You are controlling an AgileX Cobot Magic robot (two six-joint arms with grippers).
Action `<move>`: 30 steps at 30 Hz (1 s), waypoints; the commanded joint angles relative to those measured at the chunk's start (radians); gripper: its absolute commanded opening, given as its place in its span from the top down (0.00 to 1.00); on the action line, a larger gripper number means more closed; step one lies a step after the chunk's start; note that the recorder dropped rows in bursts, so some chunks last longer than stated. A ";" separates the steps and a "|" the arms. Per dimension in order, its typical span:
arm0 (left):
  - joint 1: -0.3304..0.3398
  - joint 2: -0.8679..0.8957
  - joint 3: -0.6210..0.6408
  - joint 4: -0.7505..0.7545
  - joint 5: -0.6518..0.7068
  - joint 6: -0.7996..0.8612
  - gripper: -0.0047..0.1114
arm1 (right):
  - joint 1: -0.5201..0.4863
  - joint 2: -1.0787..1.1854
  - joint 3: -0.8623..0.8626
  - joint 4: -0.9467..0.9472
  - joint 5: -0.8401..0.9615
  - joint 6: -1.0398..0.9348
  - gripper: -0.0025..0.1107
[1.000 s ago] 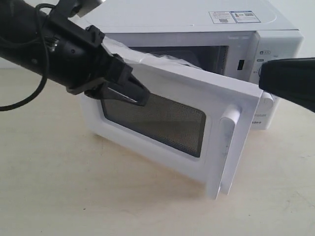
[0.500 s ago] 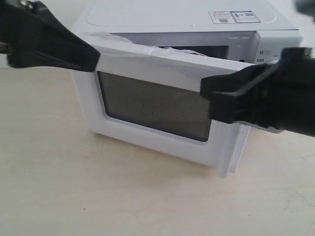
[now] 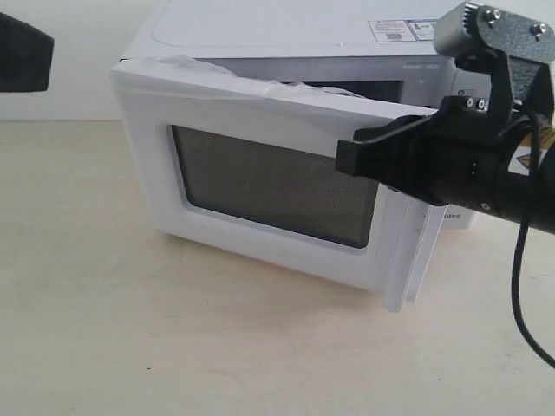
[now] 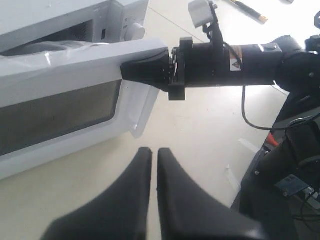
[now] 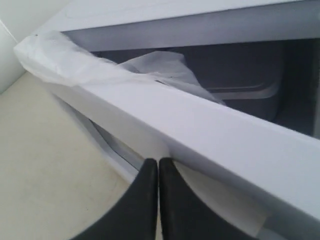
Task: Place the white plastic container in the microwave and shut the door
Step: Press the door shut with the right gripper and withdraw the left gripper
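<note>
Two claws are clenched empty, the left claw (image 4: 154, 152) clear, the right claw (image 3: 345, 158) at the handle edge of the ajar door (image 3: 269, 186), light, stiff, best pushed there; the container (image 5: 240, 75) seems inside the microwave (image 3: 286, 30).

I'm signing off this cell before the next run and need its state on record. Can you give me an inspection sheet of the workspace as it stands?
Surface: pale table, no spills seen.
Job's things: microwave upright; door ajar, crinkled film along its top edge; white plastic container appears to sit inside, in shadow.
Clutter: pen-like object on the pale surface beyond the arm.
Grippers: right pincer shut, tips against the door's outer face near its free edge; left pincer shut, clear of the door.
Cables: black cable hangs loose from the right arm.
Surroundings: pale wall behind; dark equipment beside the table.
</note>
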 commanded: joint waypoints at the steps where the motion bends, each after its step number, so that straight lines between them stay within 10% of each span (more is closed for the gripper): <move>1: -0.007 0.001 0.013 0.008 0.001 -0.014 0.92 | -0.029 0.001 0.002 0.000 -0.021 -0.015 0.98; 30: -0.007 0.000 0.013 0.008 0.014 -0.037 0.92 | -0.038 0.127 -0.004 0.225 -0.286 -0.211 0.98</move>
